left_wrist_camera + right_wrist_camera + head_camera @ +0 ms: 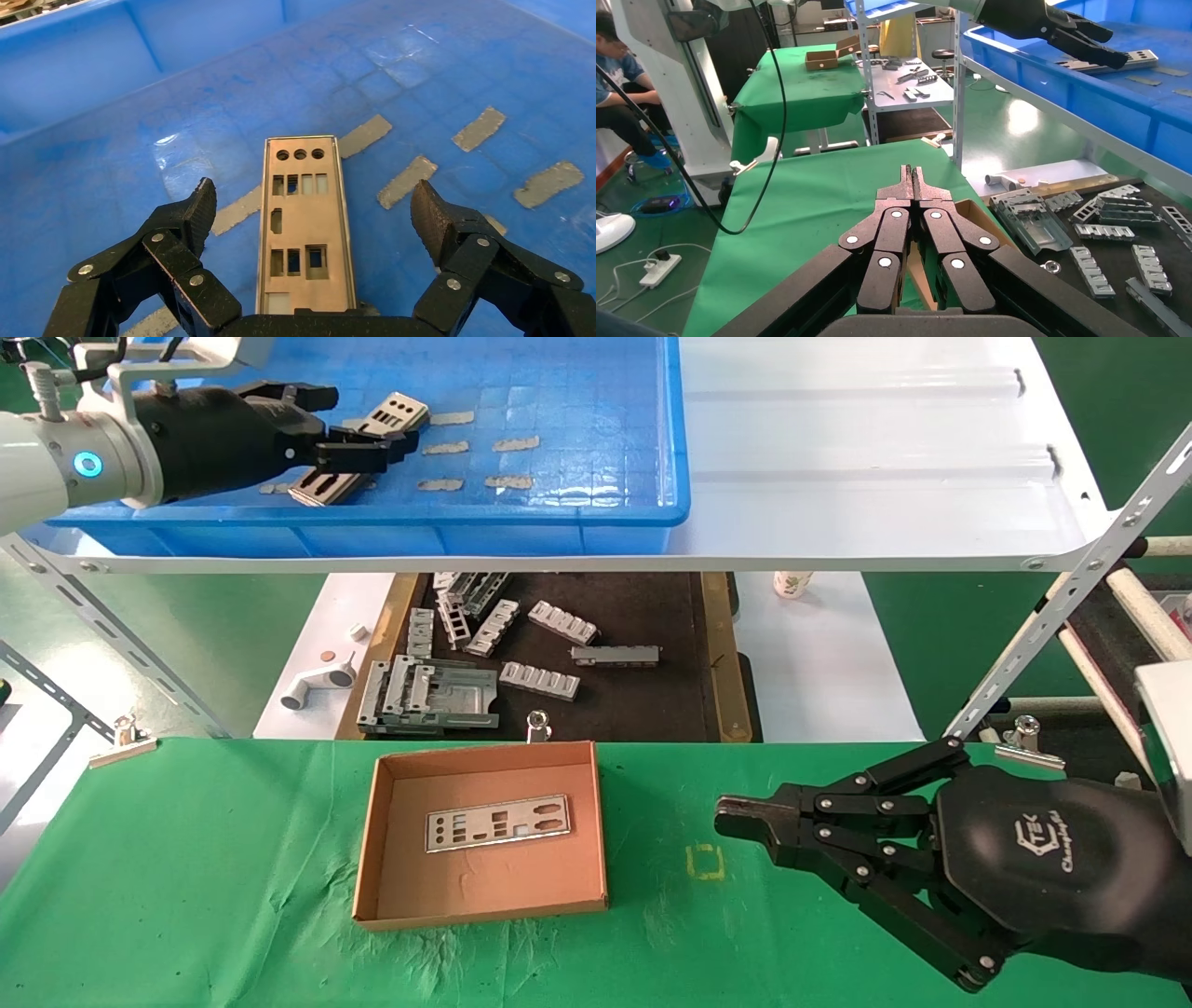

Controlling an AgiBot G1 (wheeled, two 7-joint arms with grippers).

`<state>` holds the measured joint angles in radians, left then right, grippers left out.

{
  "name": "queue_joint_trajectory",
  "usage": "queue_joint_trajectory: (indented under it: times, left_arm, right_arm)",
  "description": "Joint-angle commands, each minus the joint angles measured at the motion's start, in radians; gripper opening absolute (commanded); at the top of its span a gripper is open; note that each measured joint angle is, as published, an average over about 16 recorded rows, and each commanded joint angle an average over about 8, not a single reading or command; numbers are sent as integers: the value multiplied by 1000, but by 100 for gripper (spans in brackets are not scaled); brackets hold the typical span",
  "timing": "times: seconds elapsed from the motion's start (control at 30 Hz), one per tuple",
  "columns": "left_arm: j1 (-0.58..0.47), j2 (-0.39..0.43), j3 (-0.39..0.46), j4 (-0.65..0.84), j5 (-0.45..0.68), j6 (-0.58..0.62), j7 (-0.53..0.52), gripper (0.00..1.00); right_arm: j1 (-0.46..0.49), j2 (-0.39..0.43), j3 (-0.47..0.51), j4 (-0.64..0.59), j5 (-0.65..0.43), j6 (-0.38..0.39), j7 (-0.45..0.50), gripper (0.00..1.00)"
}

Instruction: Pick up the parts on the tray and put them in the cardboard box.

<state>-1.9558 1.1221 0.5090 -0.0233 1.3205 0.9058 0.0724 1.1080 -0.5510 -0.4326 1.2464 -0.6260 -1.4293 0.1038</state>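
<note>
On blue tray [596,514], two plates [396,413], one boxed [497,823]

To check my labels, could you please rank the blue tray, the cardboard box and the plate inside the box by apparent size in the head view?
1. Blue tray, partly cropped
2. Cardboard box
3. Plate in the box
</note>
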Motion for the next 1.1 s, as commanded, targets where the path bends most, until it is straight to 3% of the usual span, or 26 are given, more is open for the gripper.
queue_joint_trajectory:
  times: [0.03, 0.13, 0.23, 1.1]
  left_arm:
    - [-1, 3, 0, 6, -1, -7, 0, 56]
    - [-1, 10, -2, 12, -3, -11, -2, 19]
    - [1, 15, -3, 17, -4, -14, -5, 1]
    - [8, 27, 4, 26, 5, -48, -11, 0]
  right_arm:
    - [0, 0, 0, 0, 0, 0, 0, 0]
    - [0, 0, 0, 0, 0, 0, 0, 0]
    - [0, 0, 0, 0, 0, 0, 0, 0]
    - [0, 0, 0, 0, 0, 0, 0, 0]
